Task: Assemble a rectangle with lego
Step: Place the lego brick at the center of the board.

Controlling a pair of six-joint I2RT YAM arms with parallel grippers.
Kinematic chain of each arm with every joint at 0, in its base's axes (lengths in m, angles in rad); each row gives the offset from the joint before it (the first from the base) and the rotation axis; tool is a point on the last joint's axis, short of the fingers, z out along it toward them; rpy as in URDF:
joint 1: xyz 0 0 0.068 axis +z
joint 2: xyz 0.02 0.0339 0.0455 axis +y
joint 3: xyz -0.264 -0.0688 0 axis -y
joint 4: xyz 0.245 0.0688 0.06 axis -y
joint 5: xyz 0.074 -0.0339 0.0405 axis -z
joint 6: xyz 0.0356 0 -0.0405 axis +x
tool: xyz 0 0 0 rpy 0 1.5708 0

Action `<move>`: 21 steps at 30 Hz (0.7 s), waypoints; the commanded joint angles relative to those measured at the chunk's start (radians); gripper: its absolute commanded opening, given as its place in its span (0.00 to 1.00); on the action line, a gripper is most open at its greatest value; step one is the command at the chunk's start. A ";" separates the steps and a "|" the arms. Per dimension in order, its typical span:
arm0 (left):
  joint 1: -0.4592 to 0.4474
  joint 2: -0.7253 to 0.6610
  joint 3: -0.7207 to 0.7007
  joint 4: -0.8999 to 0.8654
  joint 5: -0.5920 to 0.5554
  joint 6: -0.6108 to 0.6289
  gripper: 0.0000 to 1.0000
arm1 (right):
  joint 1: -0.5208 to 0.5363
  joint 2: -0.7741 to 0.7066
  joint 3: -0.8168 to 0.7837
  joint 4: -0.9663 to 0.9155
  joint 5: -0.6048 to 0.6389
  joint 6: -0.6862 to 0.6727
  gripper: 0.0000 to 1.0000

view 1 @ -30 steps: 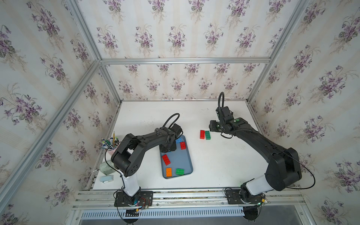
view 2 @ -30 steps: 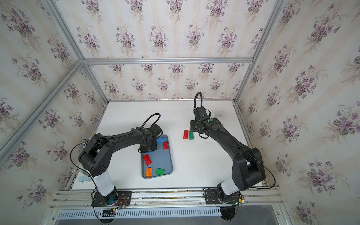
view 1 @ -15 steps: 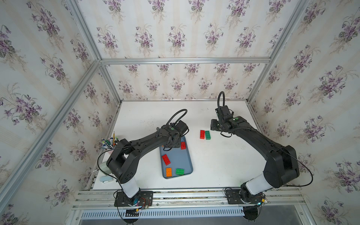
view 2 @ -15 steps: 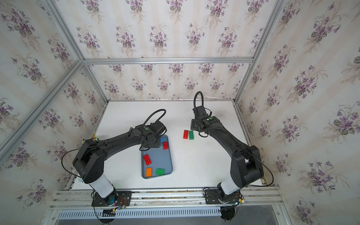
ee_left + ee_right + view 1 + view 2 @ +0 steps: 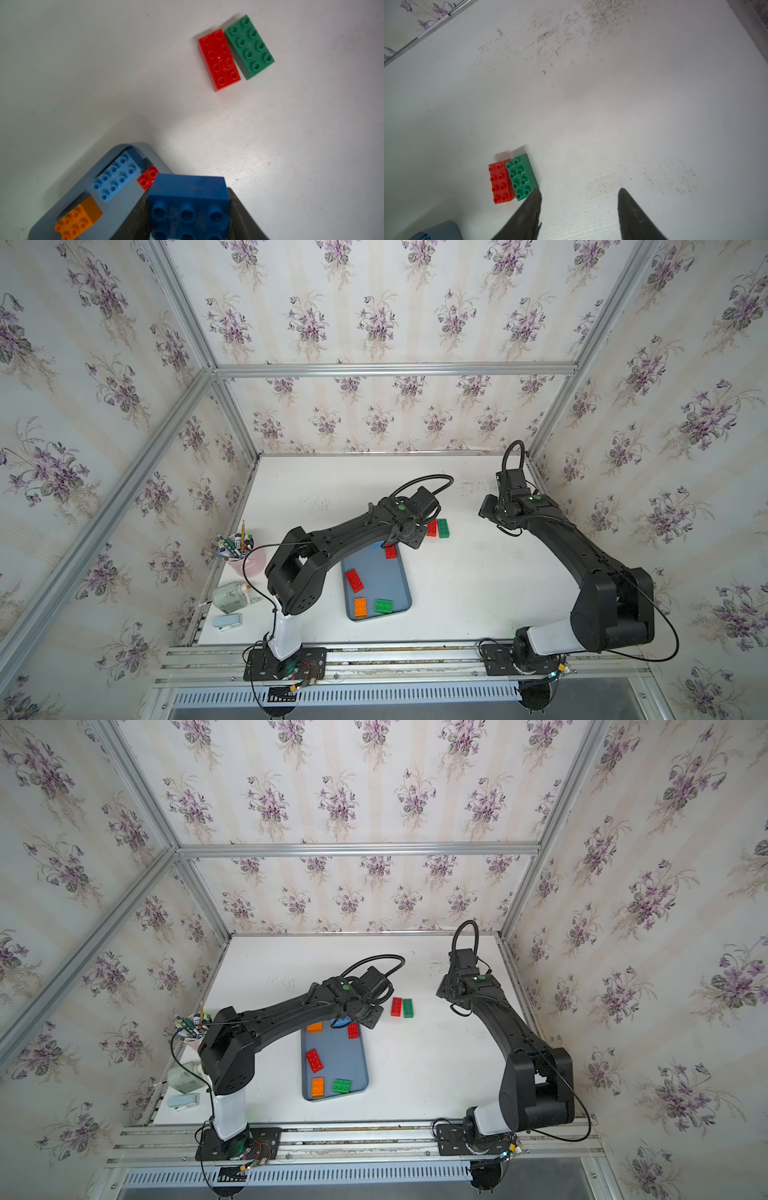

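Lego in tray: two red, two orange, one green, one light-blue brick. Left gripper clamps dark-blue brick by tray's far end. Red-green pair touching on table. Right gripper spread, empty.

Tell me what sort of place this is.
Likely a robot test cell, not a home: wallpapered panels in an aluminium frame enclose a white table, and two arms bolted to a rail flank a tray of lego.

Red bricks 3, green 2, orange 2, blue 2.
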 commanded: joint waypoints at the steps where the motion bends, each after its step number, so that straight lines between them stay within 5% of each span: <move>1: -0.032 0.022 0.008 0.051 0.103 0.181 0.50 | -0.015 -0.005 -0.012 0.003 -0.019 0.006 0.59; 21: -0.091 0.275 0.130 0.037 0.091 0.484 0.51 | -0.105 -0.020 -0.064 0.026 -0.039 -0.003 0.59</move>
